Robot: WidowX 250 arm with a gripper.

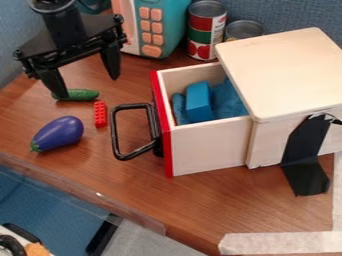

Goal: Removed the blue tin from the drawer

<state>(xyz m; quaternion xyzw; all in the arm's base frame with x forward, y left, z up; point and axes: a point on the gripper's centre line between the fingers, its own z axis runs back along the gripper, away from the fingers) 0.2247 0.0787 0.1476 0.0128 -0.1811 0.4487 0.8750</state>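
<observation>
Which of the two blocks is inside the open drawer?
The blue block: it sits within the drawer, whereas the red block lies outside on the table, near the eggplant.

Robot lab or test station: black robot arm (63,25) far left over a wood-look surface (207,200), toy microwave (160,25) and food cans (206,29) far, play eggplant (59,134) left, drawer box (287,70) right, masking tape (287,243) near right.
</observation>
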